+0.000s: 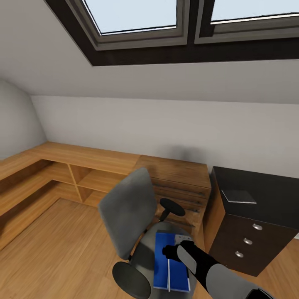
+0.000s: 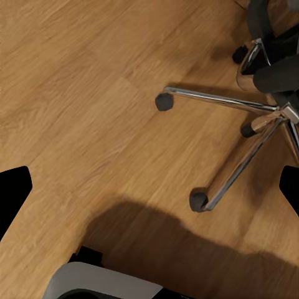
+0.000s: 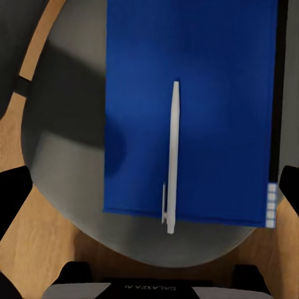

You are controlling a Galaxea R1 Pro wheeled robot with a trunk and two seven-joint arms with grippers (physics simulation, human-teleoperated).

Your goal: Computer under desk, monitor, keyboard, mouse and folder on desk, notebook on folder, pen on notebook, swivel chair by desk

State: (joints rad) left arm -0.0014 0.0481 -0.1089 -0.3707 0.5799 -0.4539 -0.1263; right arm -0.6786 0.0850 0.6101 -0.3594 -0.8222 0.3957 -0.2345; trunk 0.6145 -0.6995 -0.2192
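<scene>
Both jaws stand spread with nothing between them: the right gripper (image 3: 149, 187) hangs over the swivel chair (image 1: 137, 232), its dark fingertips (image 3: 12, 199) wide on either side of the seat, and the left gripper (image 2: 149, 199) hangs low over the bare wooden floor (image 2: 81, 93) beside the chair's chrome base (image 2: 249, 124).

On the chair seat lies a blue cover with a white pen (image 3: 172, 156) resting lengthwise on it. A dark edge with small tabs peeks out along one side beneath the blue, so this is probably the notebook (image 3: 193, 75) stacked on the folder (image 3: 274, 124), though the view is too flat to be sure which is which.

The right arm (image 1: 199, 261) reaches down from above the seat, wrist camera centred on the pen, which suggests lining up a top-down pick. The pen would roll off if the stack were lifted first.

Beyond the chair's backrest stands a wooden chest of drawers, with a dark drawer cabinet (image 1: 249, 220) just beside it.
</scene>
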